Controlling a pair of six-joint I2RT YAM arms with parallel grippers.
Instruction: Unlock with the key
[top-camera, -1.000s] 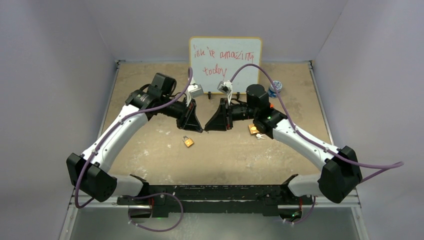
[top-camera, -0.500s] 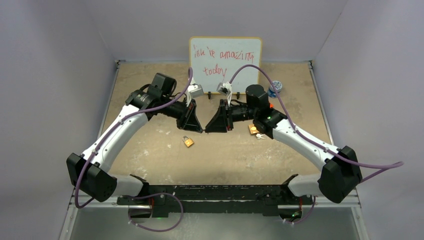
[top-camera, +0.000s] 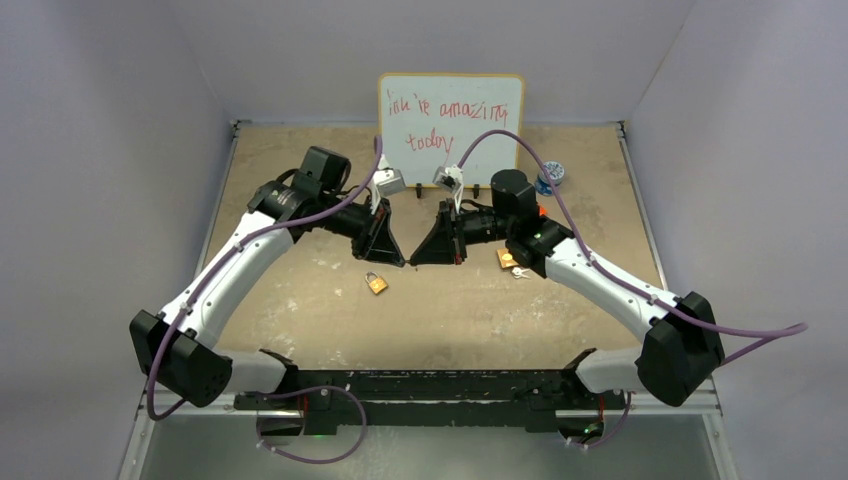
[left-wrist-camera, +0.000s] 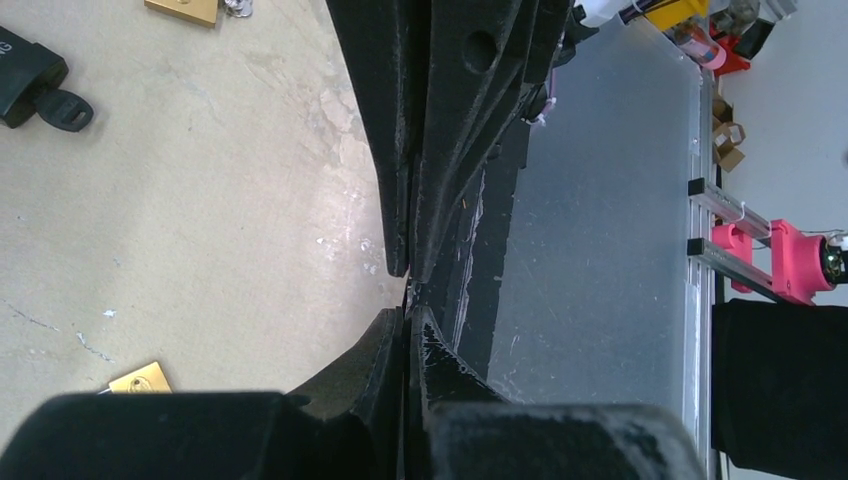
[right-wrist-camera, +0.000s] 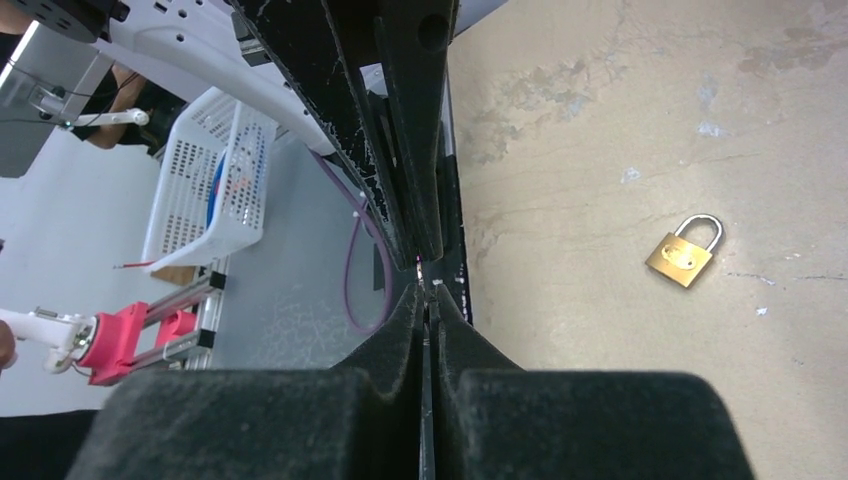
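Observation:
My left gripper (top-camera: 401, 262) and right gripper (top-camera: 414, 260) meet tip to tip above the middle of the table, the right one shut, the left slightly open. In the left wrist view a thin sliver seen edge-on, the key (left-wrist-camera: 408, 293), bridges the tips of my left gripper (left-wrist-camera: 408, 316) and the right one. Only a small glint of the key (right-wrist-camera: 421, 272) shows above my right gripper (right-wrist-camera: 428, 294). A brass padlock (top-camera: 376, 283) lies flat on the table just below the tips, shackle closed; it shows too as the padlock (right-wrist-camera: 685, 252) and the padlock (left-wrist-camera: 140, 378).
A second brass padlock (top-camera: 506, 258) with loose keys (top-camera: 521, 271) lies under the right arm. A whiteboard (top-camera: 450, 115) stands at the back, a small blue-and-white object (top-camera: 551, 178) to its right. Side walls close in the table.
The right gripper's jaws have closed at the left gripper's tips. Both arms stay nearly where they were.

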